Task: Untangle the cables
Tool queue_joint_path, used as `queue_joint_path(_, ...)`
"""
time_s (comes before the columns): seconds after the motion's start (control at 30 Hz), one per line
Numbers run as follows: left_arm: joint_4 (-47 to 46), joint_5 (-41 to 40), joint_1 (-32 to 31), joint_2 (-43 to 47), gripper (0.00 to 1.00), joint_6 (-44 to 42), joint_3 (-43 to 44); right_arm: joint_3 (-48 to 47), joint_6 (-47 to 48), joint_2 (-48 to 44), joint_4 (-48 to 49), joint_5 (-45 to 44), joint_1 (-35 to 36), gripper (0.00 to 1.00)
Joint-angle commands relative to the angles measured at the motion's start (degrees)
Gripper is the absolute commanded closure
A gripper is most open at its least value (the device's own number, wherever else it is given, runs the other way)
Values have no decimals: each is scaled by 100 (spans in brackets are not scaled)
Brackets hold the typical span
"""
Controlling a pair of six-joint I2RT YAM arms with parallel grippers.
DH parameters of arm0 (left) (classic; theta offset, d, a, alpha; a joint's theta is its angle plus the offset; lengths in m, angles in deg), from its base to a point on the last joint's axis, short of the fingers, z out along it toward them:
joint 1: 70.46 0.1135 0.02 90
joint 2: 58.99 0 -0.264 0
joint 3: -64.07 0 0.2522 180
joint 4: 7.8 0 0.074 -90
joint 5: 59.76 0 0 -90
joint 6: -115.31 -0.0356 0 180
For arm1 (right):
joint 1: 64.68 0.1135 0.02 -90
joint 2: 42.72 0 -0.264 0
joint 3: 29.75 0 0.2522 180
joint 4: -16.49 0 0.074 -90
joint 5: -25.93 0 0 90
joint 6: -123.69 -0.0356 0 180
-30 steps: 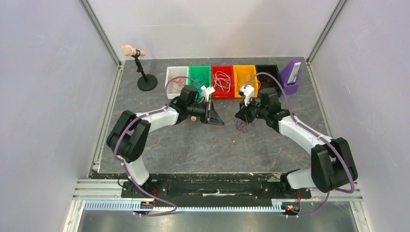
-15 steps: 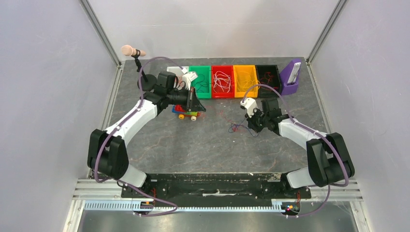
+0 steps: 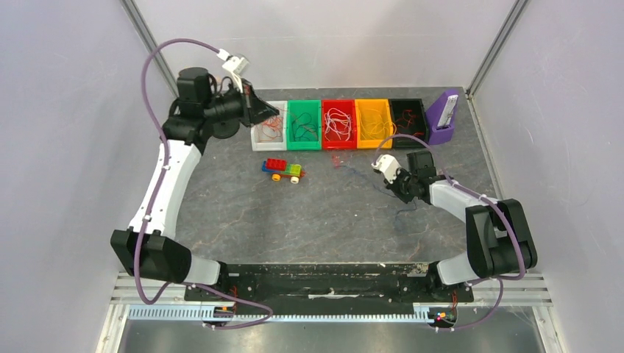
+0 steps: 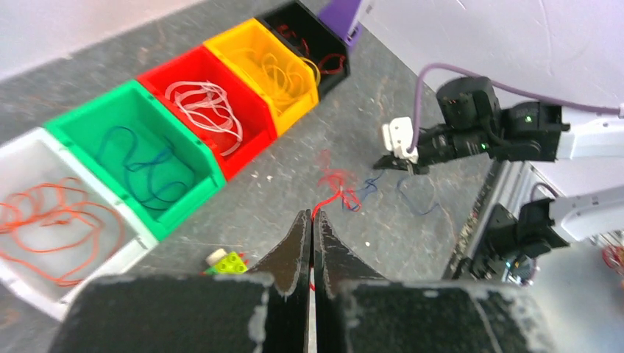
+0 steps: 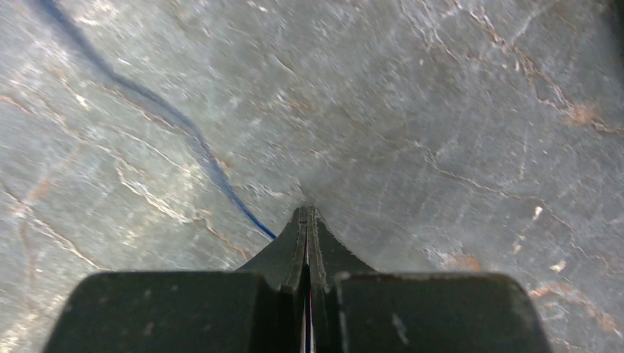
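A small loose tangle of red cables (image 3: 338, 158) lies on the table in front of the bins, also in the left wrist view (image 4: 336, 184). My left gripper (image 3: 277, 112) is raised high over the white bin, shut (image 4: 310, 215) on a red wire that runs taut down to that tangle. My right gripper (image 3: 403, 193) is low at the table, shut (image 5: 307, 210) on a thin blue wire (image 5: 184, 125). That wire trails away toward the red tangle (image 4: 371, 184).
A row of bins at the back holds sorted wires: white (image 3: 257, 126), green (image 3: 290, 125), red (image 3: 324, 125), yellow (image 3: 358, 123), black (image 3: 422, 118). A purple holder (image 3: 444, 118) stands at their right. A Lego toy car (image 3: 283, 169) lies left of centre.
My left arm has swung up and back to the left, drawing the red wire out and uncovering the toy car. My right gripper has pulled back to the right with the blue wire.
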Motion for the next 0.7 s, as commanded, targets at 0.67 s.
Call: queue_joint_path(0.67, -790, 1323, 491, -149, 98, 900, 1798, -519, 568, -289, -1432, 944, -502, 66)
